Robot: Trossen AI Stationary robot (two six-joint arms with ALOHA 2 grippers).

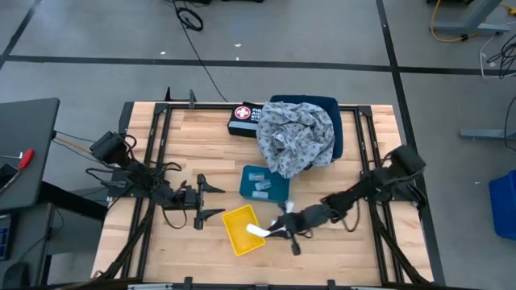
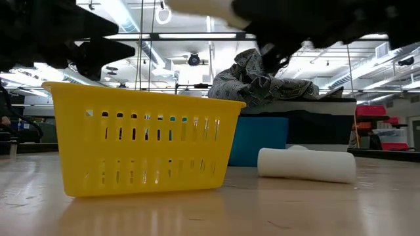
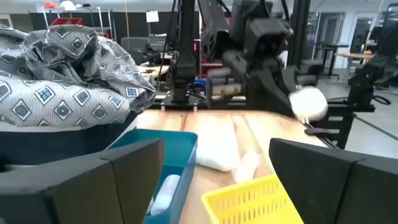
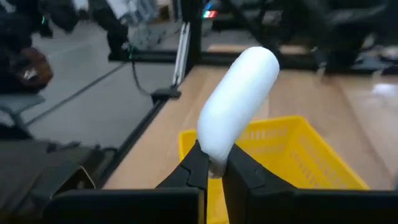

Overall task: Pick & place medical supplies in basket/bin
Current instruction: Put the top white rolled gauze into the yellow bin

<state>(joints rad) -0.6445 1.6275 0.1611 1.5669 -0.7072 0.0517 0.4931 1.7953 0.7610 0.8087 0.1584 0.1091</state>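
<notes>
Right claw [image 4: 212,163] is seen clenched on one end of a white roll [image 4: 239,102]; the roll is held above the yellow basket [image 4: 298,152], slanting up and away from the fingers. From overhead, the held roll [image 1: 255,231] lies over the basket's [image 1: 239,234] right edge, with the right claw [image 1: 272,229] just beside it.

A second roll [image 2: 306,164] is seen lying on its side on the desk [image 2: 262,210], to the right of the basket [image 2: 141,137] in the low view and apart from it.

A teal tray [image 1: 264,183] sits just beyond the basket; small clear packets [image 1: 260,187] are seen inside. A grey patterned cloth [image 1: 295,134] is heaped on a dark blue bin [image 1: 332,129] at the back of the desk [image 1: 201,137], with its lower edge overhanging the tray. A black first-aid kit [image 1: 243,119] lies left of the cloth, touching it.

Left claw [image 1: 211,201] is released, fingers spread wide, and hangs over the desk just left of the basket, gripping nothing.
</notes>
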